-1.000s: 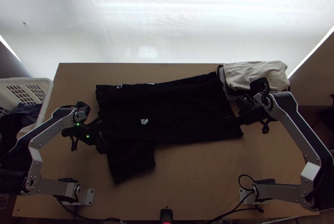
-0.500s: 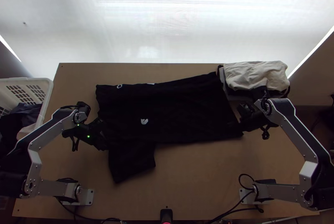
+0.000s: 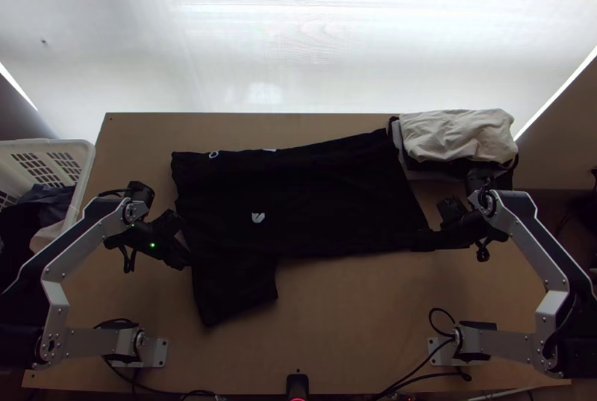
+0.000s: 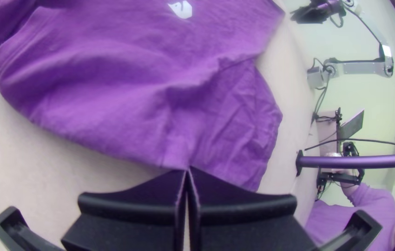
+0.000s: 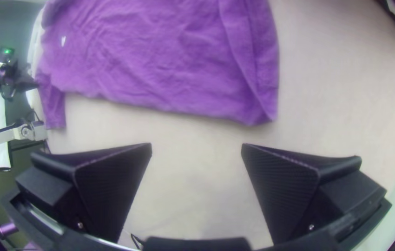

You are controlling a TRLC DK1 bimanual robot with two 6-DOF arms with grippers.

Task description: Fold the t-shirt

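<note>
The black t-shirt lies doubled over lengthwise, with a sleeve part sticking out at the lower left; the wrist cameras show the shirt as purple. At its left side is my left gripper. In the left wrist view this gripper is shut on the shirt's edge, and creases run from its tips. My right gripper is at the shirt's lower right corner. In the right wrist view that gripper stands open beside the shirt, with bare table between its fingers.
Folded cloths with a light one on top sit at the table's far right corner. A white basket with clothes stands at the left. A person's sleeve shows in the left wrist view.
My right gripper has drawn back off the shirt's right side, then come down toward the lower right corner. The left arm has shifted slightly left. The shirt's main part looks unmoved.
</note>
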